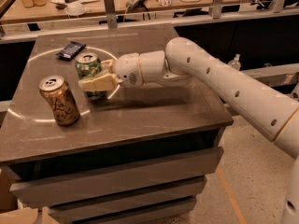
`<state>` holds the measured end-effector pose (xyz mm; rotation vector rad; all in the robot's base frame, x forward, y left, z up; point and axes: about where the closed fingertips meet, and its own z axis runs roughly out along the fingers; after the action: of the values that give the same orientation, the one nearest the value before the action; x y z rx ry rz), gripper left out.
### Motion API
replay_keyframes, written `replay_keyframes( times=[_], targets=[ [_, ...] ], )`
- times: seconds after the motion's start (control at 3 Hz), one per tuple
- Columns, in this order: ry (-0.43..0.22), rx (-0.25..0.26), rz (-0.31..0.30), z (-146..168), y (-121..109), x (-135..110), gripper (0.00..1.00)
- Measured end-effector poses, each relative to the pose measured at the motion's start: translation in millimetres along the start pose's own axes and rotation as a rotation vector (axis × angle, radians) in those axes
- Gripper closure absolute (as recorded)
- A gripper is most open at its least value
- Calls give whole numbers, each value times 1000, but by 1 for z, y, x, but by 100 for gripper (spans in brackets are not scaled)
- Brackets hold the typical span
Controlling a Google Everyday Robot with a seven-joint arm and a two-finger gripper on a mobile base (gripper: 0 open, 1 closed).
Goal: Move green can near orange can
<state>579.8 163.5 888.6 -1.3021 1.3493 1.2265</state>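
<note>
The green can stands upright with its silver top showing, held in my gripper, whose pale fingers are shut around its body. The can is just right of and slightly behind the orange can, with a small gap between them. The orange can stands upright near the left front of the grey table. My white arm reaches in from the right across the tabletop.
A dark snack bar packet lies at the back left of the table, behind the green can. A cluttered bench runs behind the table. Drawers sit below the tabletop. A bottle stands at the right.
</note>
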Motion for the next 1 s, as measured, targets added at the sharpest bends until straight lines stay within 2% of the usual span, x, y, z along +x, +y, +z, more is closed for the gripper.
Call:
replay_keyframes(
  times=[0.33, 0.67, 1.0],
  targets=[
    [48, 6, 28, -9, 16, 14, 84],
    [64, -7, 47, -8, 29, 24, 59],
    [64, -12, 51, -7, 33, 24, 36]
  ],
)
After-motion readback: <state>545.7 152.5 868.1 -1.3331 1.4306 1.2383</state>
